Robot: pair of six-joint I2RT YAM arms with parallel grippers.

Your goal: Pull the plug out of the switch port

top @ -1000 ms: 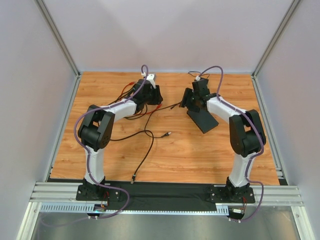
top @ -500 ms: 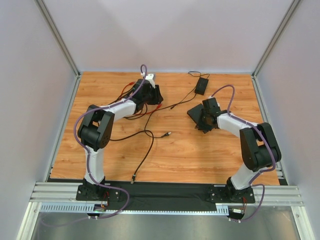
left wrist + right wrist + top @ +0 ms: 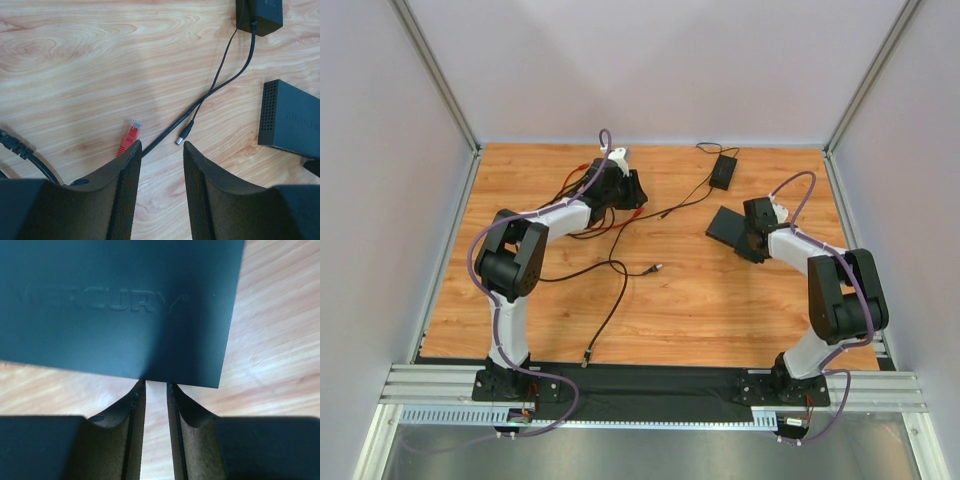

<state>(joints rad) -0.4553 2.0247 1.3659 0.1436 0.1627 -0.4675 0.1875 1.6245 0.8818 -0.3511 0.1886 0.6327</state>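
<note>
The switch [image 3: 727, 224] lies flat on the wooden table [image 3: 700, 310], on the right side and towards the far edge, just beside the end of the right arm. In the right wrist view its dark matte top fills the upper part, and raised letters reading MERCURY are pressed into it. The right tool [image 3: 155, 385] stands at the near edge of this box. Its two fingers are drawn close together, with only a thin slit between them where the wood shows through. The fingertips reach up to the edge of the switch, and I cannot tell if they pinch anything there. The left tool [image 3: 161, 146] is over the far left-middle part of the table, above a bundle of black and red cables. Its fingers are spread apart and nothing is between them; wood is seen in the gap, with a black cord crossing just past the fingertips. Just beyond the left fingertip lies a red plug [image 3: 131, 134] with a clear tip. Near it, on the right, is the small metal barrel plug [image 3: 184, 134] of a thin black cord. This cord runs to a small black adapter [image 3: 260, 14] further away. In the left wrist view the switch is at the right border, and its side facing the camera has a grid of small holes.
</note>
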